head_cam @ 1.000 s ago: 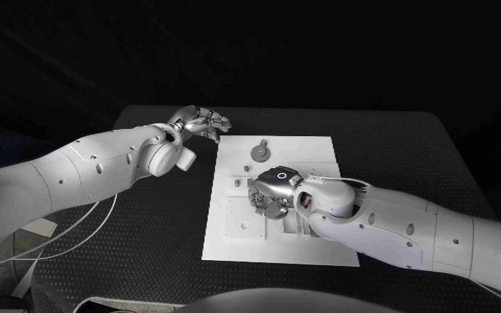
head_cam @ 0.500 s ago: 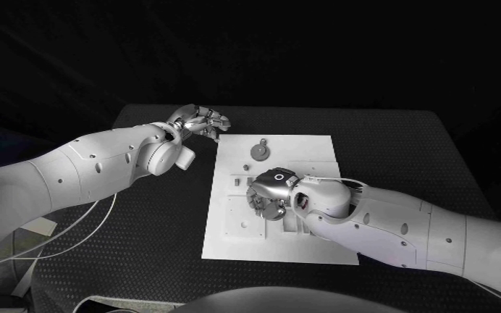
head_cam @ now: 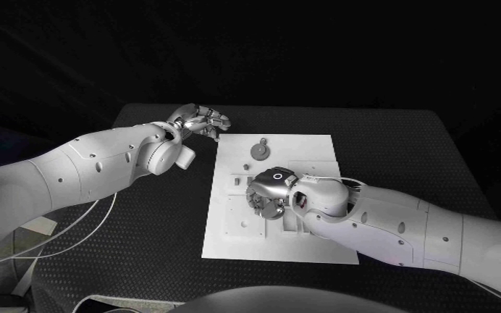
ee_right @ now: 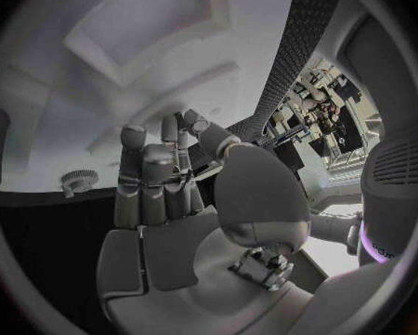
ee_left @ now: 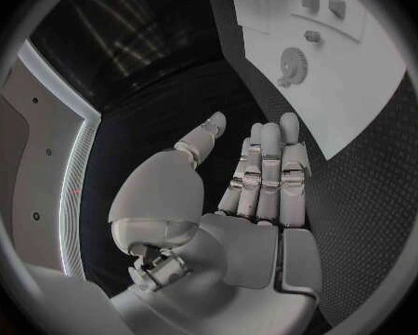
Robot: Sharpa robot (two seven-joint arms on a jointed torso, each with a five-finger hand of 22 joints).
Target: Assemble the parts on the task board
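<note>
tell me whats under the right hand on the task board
The right hand hovers low over the middle of the task board. White board with shallow recesses shows around it; whatever lies directly beneath is covered. The round grey part lies uncovered farther up the board.

Tabletop (head_cam: 418, 153) black w/ fine woven, dotted texture; task board (head_cam: 302, 153) plain white w/ a grey round gear part (head_cam: 259, 152) at its 12 o'clock end. Both arms white; left hand (head_cam: 198, 121) and right hand (head_cam: 269, 193) silver metal, the right w/ a small white ring mark on its back. Left hand fingers (ee_left: 269, 164) pale silver-grey w/ darker seams.
</note>
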